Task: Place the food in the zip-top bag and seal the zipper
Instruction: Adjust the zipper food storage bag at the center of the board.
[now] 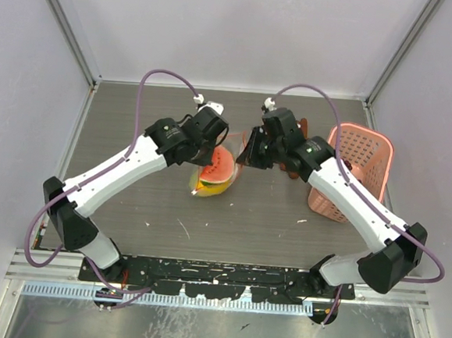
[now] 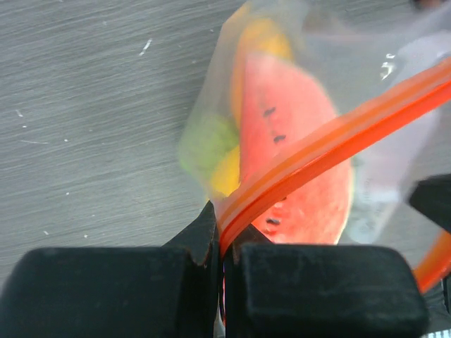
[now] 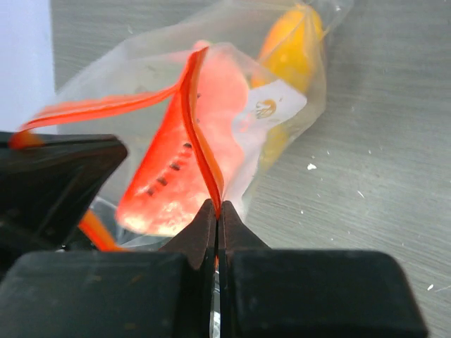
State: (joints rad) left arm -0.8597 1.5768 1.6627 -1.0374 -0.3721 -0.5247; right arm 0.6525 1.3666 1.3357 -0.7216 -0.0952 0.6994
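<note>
The clear bag (image 1: 213, 177) hangs in the middle of the overhead view, just above the grey table (image 1: 268, 227). It is held up by its orange zipper strip (image 2: 331, 137). Inside it lie a red slice (image 2: 296, 148), a yellow-orange fruit (image 3: 292, 53) and a lime-green ball (image 2: 208, 141). I cannot make out a grape bunch through the plastic.

The left gripper (image 2: 222, 232) is pinched tight on one end of the strip, at the lower centre of its own view. The right gripper (image 3: 217, 211) is clamped just as narrowly on the strip further along, its fingers meeting on the orange edge.

The food looks to be in, so the step in hand is the seal. In the right wrist view the strip bows away to the left and seems to part into two bands, so I judge the mouth is not fully shut.

To close it well, one gripper should anchor its end. The other should slide along with firm, steady pressure, keeping the strip taut and straight so that the two halves meet. A slack or twisted strip would likely leave gaps.

A pink basket (image 1: 367, 160) stands at the right of the overhead view, apart from the bag.
</note>
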